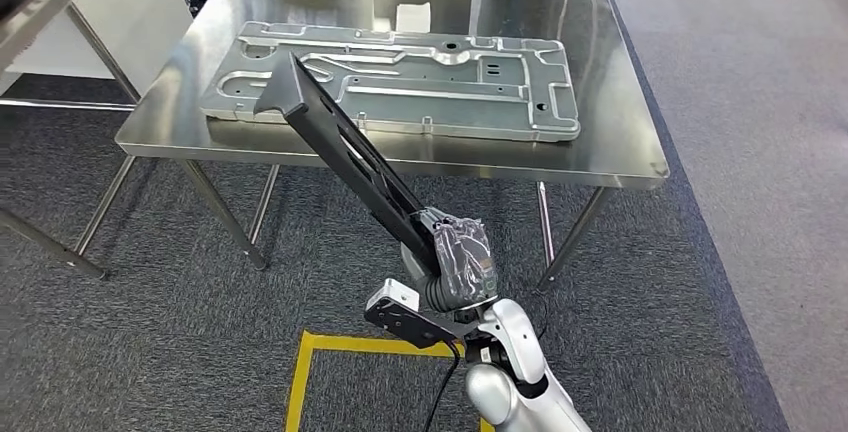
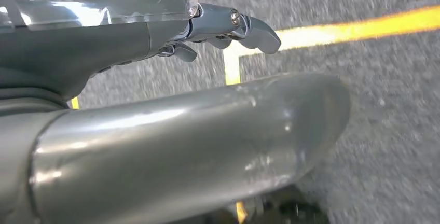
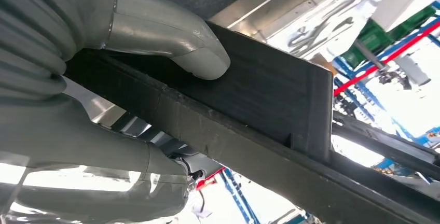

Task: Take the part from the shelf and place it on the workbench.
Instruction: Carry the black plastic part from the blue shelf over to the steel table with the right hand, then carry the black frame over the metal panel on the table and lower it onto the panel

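My right hand [image 1: 462, 260] holds one end of the part [image 1: 335, 132], a long black bar. My thumb [image 3: 200, 58] presses on its flat side and my fingers wrap round it. The bar slants up from my hand, and its far end hangs over the near edge of the table [image 1: 620, 82]. A big grey metal plate [image 1: 400, 77] lies flat on the table, under the bar's tip. I cannot tell if the tip touches the plate. My left hand [image 2: 228, 27] hangs over the grey carpet [image 2: 389, 105] near some yellow tape [image 2: 353, 27]. It holds nothing, and its fingers are a bit curled.
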Robot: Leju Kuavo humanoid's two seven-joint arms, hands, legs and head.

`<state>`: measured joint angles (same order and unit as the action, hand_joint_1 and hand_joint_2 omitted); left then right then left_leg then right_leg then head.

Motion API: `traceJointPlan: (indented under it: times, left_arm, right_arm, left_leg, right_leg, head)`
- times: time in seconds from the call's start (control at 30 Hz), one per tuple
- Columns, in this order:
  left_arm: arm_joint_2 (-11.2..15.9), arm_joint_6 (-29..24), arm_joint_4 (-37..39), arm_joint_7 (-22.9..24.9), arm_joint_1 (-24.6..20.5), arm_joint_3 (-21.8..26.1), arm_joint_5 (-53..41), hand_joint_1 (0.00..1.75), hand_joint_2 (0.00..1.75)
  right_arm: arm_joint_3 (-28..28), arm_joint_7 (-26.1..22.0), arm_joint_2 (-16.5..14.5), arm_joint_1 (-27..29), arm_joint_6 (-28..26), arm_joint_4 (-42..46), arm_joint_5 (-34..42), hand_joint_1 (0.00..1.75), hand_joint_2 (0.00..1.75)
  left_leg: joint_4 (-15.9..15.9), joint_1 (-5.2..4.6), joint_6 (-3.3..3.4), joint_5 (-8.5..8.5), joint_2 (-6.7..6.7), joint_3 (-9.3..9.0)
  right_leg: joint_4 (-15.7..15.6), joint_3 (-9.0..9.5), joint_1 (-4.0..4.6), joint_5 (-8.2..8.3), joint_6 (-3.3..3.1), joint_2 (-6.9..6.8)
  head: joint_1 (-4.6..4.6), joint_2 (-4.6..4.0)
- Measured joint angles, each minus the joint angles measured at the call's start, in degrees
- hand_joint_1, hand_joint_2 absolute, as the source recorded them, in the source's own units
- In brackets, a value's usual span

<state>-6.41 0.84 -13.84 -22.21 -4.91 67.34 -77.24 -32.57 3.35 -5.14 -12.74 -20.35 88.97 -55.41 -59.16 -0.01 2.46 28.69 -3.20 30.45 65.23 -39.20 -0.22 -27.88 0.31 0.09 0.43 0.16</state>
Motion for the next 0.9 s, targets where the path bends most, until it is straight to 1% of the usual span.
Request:
traceJointPlan:
  times: [0.03, 0.07, 0.1, 0.13, 0.17, 0.2, 0.23, 0.27, 0.33, 0.37, 0.4, 0.43, 0.47, 0.5, 0.53, 0.57, 0.6, 0.63, 0.67, 0.7, 0.73, 0.77, 0.8, 0.83, 0.87, 0.9]
  left_arm:
    - [-0.1, 0.0, 0.1, 0.0, 0.1, 0.0, 0.0, 0.00, 0.00]
    - [-0.2, 0.0, 0.2, 0.1, 0.1, 0.0, 0.0, 0.00, 0.00]
    - [-0.2, 0.0, 0.2, 0.1, 0.1, 0.0, -0.1, 0.00, 0.00]
    - [-0.2, 0.0, 0.2, 0.2, 0.1, 0.0, -0.1, 0.00, 0.00]
    - [-0.2, 0.0, 0.2, 0.2, 0.1, 0.0, -0.1, 0.00, 0.00]
    - [-0.2, 0.0, 0.2, 0.3, 0.0, 0.0, -0.1, 0.00, 0.00]
    - [-0.1, 0.0, 0.2, 0.3, -0.1, 0.0, -0.1, 0.00, 0.00]
    - [-0.1, 0.0, 0.2, 0.3, -0.2, 0.0, -0.2, 0.00, 0.00]
    - [-0.2, 0.1, 0.2, 0.4, -0.5, 0.0, -0.2, 0.00, 0.00]
    - [-0.2, 0.1, 0.2, 0.4, -0.5, 0.0, -0.2, 0.00, 0.00]
    - [-0.2, 0.1, 0.2, 0.5, -0.4, 0.0, -0.3, 0.00, 0.00]
    - [-0.2, 0.1, 0.2, 0.6, -0.4, 0.0, -0.3, 0.00, 0.00]
    - [-0.2, 0.1, 0.2, 0.7, -0.4, -0.1, -0.3, 0.00, 0.00]
    - [-0.1, 0.1, 0.3, 0.7, -0.3, -0.1, -0.4, 0.00, 0.00]
    - [-0.1, 0.1, 0.3, 0.8, -0.4, -0.1, -0.4, 0.00, 0.00]
    - [-0.1, 0.2, 0.3, 0.8, -0.4, -0.1, -0.4, 0.00, 0.00]
    - [-0.1, 0.2, 0.3, 0.9, -0.4, -0.1, -0.4, 0.00, 0.00]
    - [-0.1, 0.3, 0.3, 0.9, -0.4, -0.1, -0.4, 0.00, 0.00]
    - [-0.1, 0.4, 0.3, 0.9, -0.4, -0.1, -0.5, 0.00, 0.00]
    - [-0.2, 0.4, 0.3, 1.0, -0.4, -0.1, -0.5, 0.00, 0.00]
    - [-0.2, 0.5, 0.3, 1.0, -0.4, -0.2, -0.6, 0.00, 0.00]
    - [-0.2, 0.5, 0.3, 1.0, -0.5, -0.2, -0.7, 0.00, 0.00]
    - [-0.2, 0.5, 0.3, 0.9, -0.5, -0.2, -0.7, 0.00, 0.00]
    - [-0.2, 0.5, 0.3, 0.9, -0.6, -0.2, -0.7, 0.00, 0.00]
    - [-0.2, 0.6, 0.3, 0.9, -0.7, -0.2, -0.8, 0.00, 0.00]
    - [-0.2, 0.6, 0.3, 0.9, -0.7, -0.2, -0.8, 0.00, 0.00]
  right_arm:
    - [0.1, 0.2, 0.0, -0.1, 0.1, 0.0, 0.2, 1.75, 1.75]
    - [0.2, 0.4, 0.0, -0.1, 0.2, -0.1, 0.2, 1.75, 1.75]
    - [0.4, 0.8, -0.1, -0.3, 0.2, -0.1, 0.0, 1.75, 1.75]
    - [0.5, 1.3, -0.2, -0.6, 0.3, -0.1, -0.3, 1.75, 1.75]
    - [0.6, 1.7, -0.2, -1.0, 0.3, 0.0, -0.7, 1.75, 1.75]
    - [0.7, 2.1, -0.3, -1.4, 0.3, 0.0, -1.1, 1.75, 1.75]
    - [0.8, 2.4, -0.4, -1.9, 0.4, 0.0, -1.6, 1.75, 1.75]
    - [0.8, 2.7, -0.5, -2.4, 0.5, 0.1, -2.3, 1.75, 1.75]
    - [0.9, 3.7, -0.5, -3.6, 1.3, 0.1, -4.3, 1.75, 1.75]
    - [0.9, 4.3, -0.4, -4.3, 1.9, 0.1, -5.3, 1.75, 1.75]
    - [0.9, 4.8, -0.3, -5.0, 2.5, 0.1, -6.1, 1.75, 1.75]
    - [0.9, 5.4, -0.2, -5.9, 3.2, 0.0, -6.8, 1.75, 1.75]
    - [0.9, 5.8, -0.1, -6.9, 3.8, 0.0, -7.3, 1.75, 1.75]
    - [0.9, 6.2, 0.1, -7.9, 4.4, 0.0, -7.9, 1.75, 1.75]
    - [0.8, 6.4, 0.3, -9.0, 4.8, 0.1, -8.5, 1.75, 1.75]
    - [0.8, 6.7, 0.4, -9.9, 5.1, 0.1, -9.4, 1.75, 1.75]
    - [0.8, 6.8, 0.5, -10.7, 5.3, 0.1, -10.4, 1.75, 1.75]
    - [0.7, 7.0, 0.7, -11.5, 5.7, 0.2, -11.5, 1.75, 1.75]
    - [0.6, 7.2, 0.8, -12.3, 6.1, 0.4, -12.7, 1.75, 1.75]
    - [0.4, 7.4, 0.9, -12.9, 6.4, 0.5, -13.6, 1.75, 1.75]
    - [0.3, 7.5, 1.1, -13.7, 6.7, 0.7, -14.3, 1.75, 1.75]
    - [0.1, 7.6, 1.2, -14.3, 6.9, 0.8, -14.8, 1.75, 1.75]
    - [-0.1, 7.7, 1.4, -14.8, 7.0, 0.9, -15.1, 1.75, 1.75]
    - [-0.3, 7.7, 1.5, -15.2, 7.2, 0.9, -15.5, 1.75, 1.75]
    - [-0.5, 7.9, 1.7, -15.4, 7.5, 0.9, -16.3, 1.75, 1.75]
    - [-0.7, 8.1, 1.9, -15.6, 7.9, 0.9, -17.5, 1.75, 1.75]
  left_leg:
    - [0.0, -0.02, -0.23, 0.50, -0.27, -0.43]
    - [0.1, 0.04, -0.53, 0.91, -0.41, -0.59]
    - [0.0, 0.07, -0.91, 1.07, -0.44, -0.75]
    - [0.1, 0.10, -1.30, 1.08, -0.43, -0.89]
    - [-0.2, 0.13, -1.61, 1.07, -0.17, -1.01]
    - [-1.2, 0.08, -1.91, 0.96, 0.36, -0.91]
    - [-3.0, 0.12, -2.25, 1.12, 0.96, -0.11]
    - [-5.9, 0.25, -2.63, 1.76, 1.61, 1.49]
    - [-12.3, 0.70, -3.59, 4.28, 2.41, 5.82]
    - [-14.2, 0.94, -4.00, 5.37, 2.58, 7.60]
    - [-14.5, 1.13, -4.24, 5.52, 2.70, 8.62]
    - [-12.9, 1.25, -4.36, 4.33, 2.80, 8.79]
    - [-9.8, 1.32, -4.32, 1.82, 2.91, 8.21]
    - [-5.9, 1.33, -4.18, -1.29, 3.11, 7.44]
    - [-2.8, 1.19, -3.95, -3.32, 3.30, 6.79]
    - [-0.7, 0.99, -3.57, -4.78, 3.45, 6.35]
    - [0.2, 0.79, -3.13, -5.21, 3.52, 6.29]
    - [0.2, 0.62, -2.66, -4.88, 3.45, 6.21]
    - [0.4, 0.66, -2.22, -5.13, 3.31, 5.87]
    - [0.7, 0.74, -1.85, -5.07, 3.20, 5.41]
    - [0.9, 0.82, -1.50, -4.94, 3.11, 4.81]
    - [1.2, 0.86, -1.17, -4.73, 3.03, 4.23]
    - [1.3, 0.80, -0.88, -4.40, 2.97, 3.80]
    - [1.3, 0.72, -0.66, -4.02, 2.85, 3.44]
    - [1.3, 0.61, -0.54, -3.59, 2.68, 3.03]
    - [1.3, 0.48, -0.48, -3.13, 2.48, 2.50]
  right_leg:
    - [-2.9, 0.44, 0.27, 2.11, -0.42, 0.19]
    - [-4.6, 0.68, 0.51, 3.60, -0.79, 0.34]
    - [-5.4, 0.78, 0.71, 3.90, -1.10, 0.47]
    - [-5.8, 1.16, 0.75, 3.67, -1.37, 0.50]
    - [-6.2, 1.79, 0.65, 3.77, -1.67, 0.50]
    - [-6.8, 2.58, 0.49, 3.54, -1.98, 0.50]
    - [-7.2, 3.45, 0.27, 3.33, -2.22, 0.40]
    - [-7.6, 4.20, 0.11, 3.04, -2.36, 0.28]
    - [-7.7, 5.33, 0.00, 2.15, -2.48, 0.07]
    - [-7.7, 5.90, -0.05, 1.64, -2.42, 0.02]
    - [-7.7, 6.52, -0.10, 1.11, -2.31, 0.00]
    - [-7.7, 7.23, -0.19, 0.58, -2.14, 0.00]
    - [-7.7, 7.99, -0.29, 0.01, -1.92, -0.02]
    - [-7.6, 8.64, -0.36, -0.56, -1.63, -0.06]
    - [-7.6, 9.12, -0.40, -1.04, -1.29, -0.09]
    - [-7.6, 9.35, -0.42, -1.44, -0.91, -0.13]
    - [-7.6, 9.45, -0.39, -1.67, -0.52, -0.15]
    - [-7.6, 9.58, -0.35, -1.75, -0.18, -0.16]
    - [-7.5, 9.59, -0.37, -1.81, 0.17, -0.20]
    - [-6.6, 9.37, -0.41, -1.77, 0.45, -0.19]
    - [-4.7, 8.43, -0.45, -1.98, 0.67, -0.18]
    - [-1.7, 6.69, -0.51, -2.60, 0.88, -0.15]
    - [1.9, 4.39, -0.53, -3.68, 1.00, -0.12]
    - [5.5, 1.79, -0.53, -5.14, 1.08, -0.11]
    - [8.0, -0.42, -0.52, -6.26, 1.08, -0.11]
    - [9.0, -1.88, -0.50, -6.50, 0.97, -0.11]
  head:
    - [0.00, 0.00]
    - [-0.01, 0.01]
    - [0.00, 0.01]
    - [0.03, 0.01]
    - [0.05, 0.01]
    - [-0.03, 0.00]
    - [-0.18, 0.00]
    - [-0.31, -0.01]
    - [-0.50, -0.01]
    - [-0.50, -0.01]
    - [-0.51, -0.01]
    - [-0.51, -0.01]
    - [-0.51, -0.01]
    - [-0.54, -0.01]
    - [-0.59, -0.01]
    - [-0.60, -0.01]
    - [-0.66, -0.01]
    - [-0.63, 0.00]
    - [-0.63, 0.01]
    - [-0.62, 0.01]
    - [-0.54, 0.01]
    - [-0.51, 0.00]
    - [-0.44, -0.01]
    - [-0.41, -0.01]
    - [-0.41, -0.01]
    - [-0.40, -0.01]
